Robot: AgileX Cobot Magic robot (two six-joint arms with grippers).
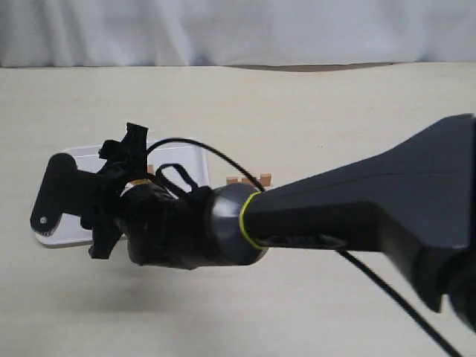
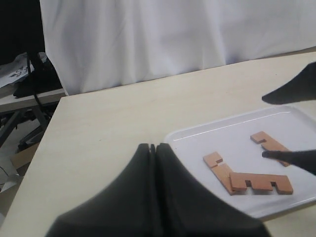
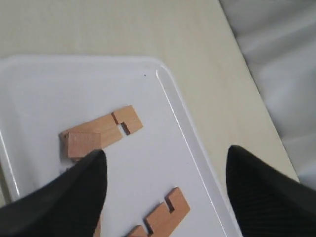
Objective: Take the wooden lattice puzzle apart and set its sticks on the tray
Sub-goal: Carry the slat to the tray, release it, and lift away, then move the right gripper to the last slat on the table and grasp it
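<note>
The white tray [image 1: 71, 229] lies at the left of the table, largely covered by my right arm. My right gripper [image 3: 165, 158] hangs open over the tray [image 3: 49, 89] with nothing between its fingers. Three notched sticks lie under it. In the left wrist view three sticks [image 2: 221, 168] [image 2: 260, 182] [image 2: 269, 144] lie on the tray [image 2: 222, 136]. My left gripper [image 2: 153, 146] is shut and empty beside the tray's corner. Another reddish notched piece [image 1: 249, 180] lies on the table right of the tray. No assembled lattice shows.
The right arm [image 1: 335, 216] reaches across the middle of the table from the right, trailing a black cable [image 1: 387, 294]. A white cloth backdrop [image 1: 238, 30] hangs behind the table's far edge. The black tips [image 2: 291, 91] of the right gripper show over the tray.
</note>
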